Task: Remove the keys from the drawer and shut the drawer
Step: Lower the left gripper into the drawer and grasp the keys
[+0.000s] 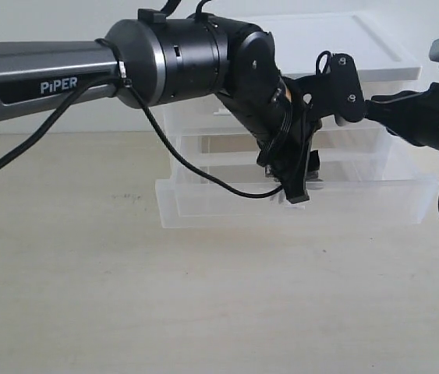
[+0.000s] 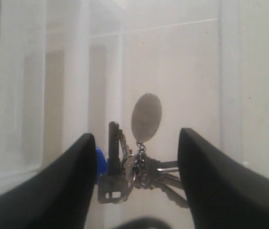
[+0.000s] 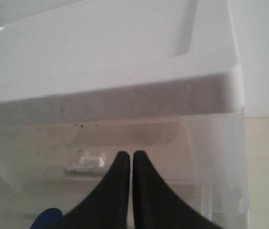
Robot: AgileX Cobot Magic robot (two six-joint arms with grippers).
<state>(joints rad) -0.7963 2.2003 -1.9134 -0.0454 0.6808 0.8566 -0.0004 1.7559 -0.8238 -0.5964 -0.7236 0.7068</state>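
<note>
The drawer (image 1: 227, 210), a shallow clear one at the bottom of the cabinet, stands pulled out. My left gripper (image 1: 301, 191) reaches down into it. In the left wrist view the keys (image 2: 124, 171) lie on the drawer floor (image 2: 187, 71) between the open fingers (image 2: 77, 181), with the round grey tag (image 2: 146, 117) stretched away and the blue tag (image 2: 101, 160) partly behind one finger. In the exterior view the arm hides the keys. My right gripper (image 1: 379, 105) hovers by the cabinet's upper right. In its own view the right gripper (image 3: 127, 153) is shut on nothing.
The cabinet has a white lid (image 1: 359, 47) and two upper drawers; one white tab handle (image 3: 89, 164) shows in the right wrist view. The left arm's black cable (image 1: 196, 167) loops across the cabinet front. Pale tabletop (image 1: 203, 312) spreads in front of the drawer.
</note>
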